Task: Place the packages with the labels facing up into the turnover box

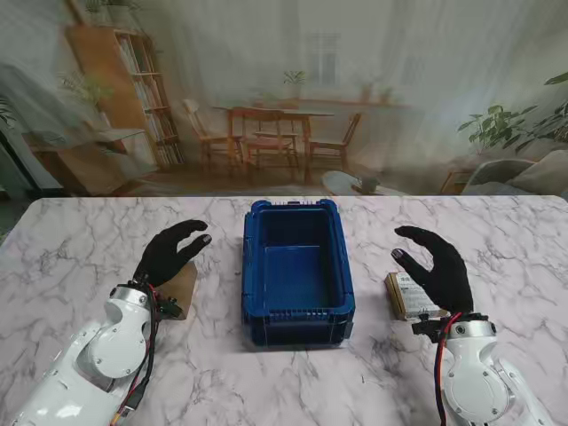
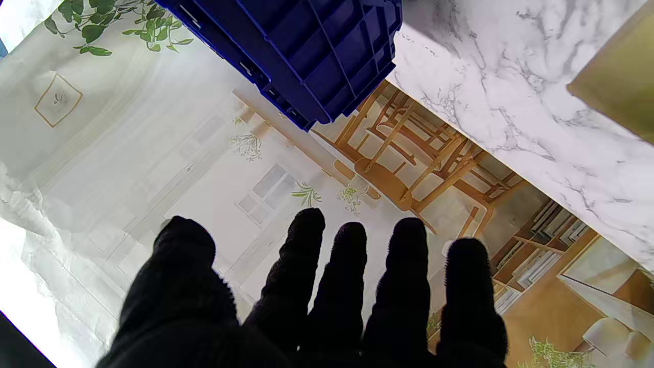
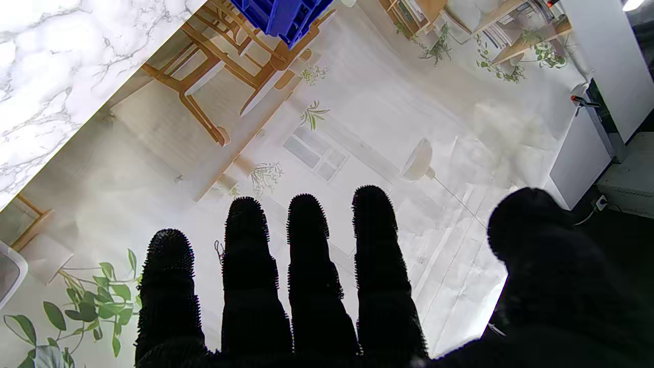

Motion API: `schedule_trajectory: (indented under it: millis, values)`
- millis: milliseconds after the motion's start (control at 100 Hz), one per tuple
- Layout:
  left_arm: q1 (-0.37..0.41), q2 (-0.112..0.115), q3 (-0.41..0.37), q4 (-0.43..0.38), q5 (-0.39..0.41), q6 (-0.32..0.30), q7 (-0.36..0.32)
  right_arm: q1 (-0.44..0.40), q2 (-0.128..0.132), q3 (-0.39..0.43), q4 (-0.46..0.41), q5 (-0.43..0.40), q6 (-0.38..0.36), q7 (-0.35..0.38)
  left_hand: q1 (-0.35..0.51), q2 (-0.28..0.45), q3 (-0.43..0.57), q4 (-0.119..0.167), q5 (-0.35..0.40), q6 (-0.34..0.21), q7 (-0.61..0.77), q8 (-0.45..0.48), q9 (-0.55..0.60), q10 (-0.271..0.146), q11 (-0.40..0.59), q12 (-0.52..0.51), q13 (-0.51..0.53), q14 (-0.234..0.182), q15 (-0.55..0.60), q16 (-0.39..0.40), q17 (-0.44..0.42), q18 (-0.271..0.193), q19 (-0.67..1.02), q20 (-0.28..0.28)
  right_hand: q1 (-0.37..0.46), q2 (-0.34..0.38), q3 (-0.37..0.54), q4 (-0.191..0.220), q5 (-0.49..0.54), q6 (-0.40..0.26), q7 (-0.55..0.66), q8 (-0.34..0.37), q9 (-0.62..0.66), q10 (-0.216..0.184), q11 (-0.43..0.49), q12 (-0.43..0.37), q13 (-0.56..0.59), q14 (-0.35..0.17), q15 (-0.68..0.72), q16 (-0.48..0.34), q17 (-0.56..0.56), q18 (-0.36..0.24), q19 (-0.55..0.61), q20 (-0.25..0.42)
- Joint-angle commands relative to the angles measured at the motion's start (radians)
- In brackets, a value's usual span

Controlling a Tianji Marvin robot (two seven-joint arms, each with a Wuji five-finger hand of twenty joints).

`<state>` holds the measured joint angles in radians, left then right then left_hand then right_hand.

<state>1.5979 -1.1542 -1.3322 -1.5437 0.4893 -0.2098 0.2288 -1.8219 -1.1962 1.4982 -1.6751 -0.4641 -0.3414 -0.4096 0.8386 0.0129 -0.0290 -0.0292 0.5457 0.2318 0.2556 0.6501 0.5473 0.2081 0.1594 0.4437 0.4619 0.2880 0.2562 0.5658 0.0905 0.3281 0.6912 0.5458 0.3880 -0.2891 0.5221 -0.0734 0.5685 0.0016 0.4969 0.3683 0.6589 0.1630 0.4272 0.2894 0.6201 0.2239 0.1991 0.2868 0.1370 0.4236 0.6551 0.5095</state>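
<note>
packages lay one on each side of the blue turnover box (image 1: 298, 271), which sat in the middle of the marble table (image 1: 80, 231) with nothing visible inside: a brown package (image 1: 182, 291) just beside the left hand (image 1: 169, 253) and partly hidden by it, and a package with a white printed label (image 1: 410, 295) showing upward, tucked partly under the right hand (image 1: 437, 266). both hands held nothing, fingers spread apart, hovering over their packages rather than gripping; the wrist views showed straight fingers (image 2: 352, 276) with open air between them, and likewise on the right (image 3: 311, 266). the step in hand looked like the first grasp. on the right, a good grip would probably take the package by its long edges with the label kept on top, then carry it over the box wall and lower it flat. the brown one showed no label that i could make out, so it might need turning before it went in. room was generous: bare table lay between each package and the box, and the box walls were the only edge to clear. the table's far edge lay well away from both hands.
</note>
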Motion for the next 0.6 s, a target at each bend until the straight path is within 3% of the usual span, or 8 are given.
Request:
schedule_trajectory:
  millis: [0, 590]
  values:
    - [0.010, -0.001, 0.000, -0.008, 0.002, -0.006, -0.010, 0.001, 0.000, -0.005, -0.001, 0.001, 0.004, 0.006, 0.027, 0.037, -0.003, 0.018, 0.017, -0.001, -0.017, -0.009, -0.008, -0.008, -0.011, -0.001, -0.008, -0.003, 0.001, 0.002, -0.015, 0.002, -0.023, 0.012, -0.005, -0.004, -0.015, 0.011, 0.018, -0.021, -0.006, 0.018, -0.017, -0.009, 0.020, 0.004, -0.016, -0.023, -0.019, 0.006, -0.013, -0.004, 0.016, -0.010]
    - [0.042, 0.003, -0.014, -0.043, 0.015, -0.025, -0.017, -0.012, 0.000, 0.001, -0.012, -0.008, -0.001, 0.000, 0.026, 0.036, -0.003, 0.018, 0.018, -0.004, -0.016, -0.009, -0.004, -0.009, -0.011, -0.001, -0.005, -0.002, 0.002, 0.002, -0.013, 0.004, -0.023, 0.013, -0.008, -0.012, -0.015, 0.010, 0.007, -0.026, -0.011, 0.016, -0.068, -0.006, 0.005, -0.003, -0.063, -0.030, -0.039, -0.003, -0.021, -0.012, 0.019, -0.017]
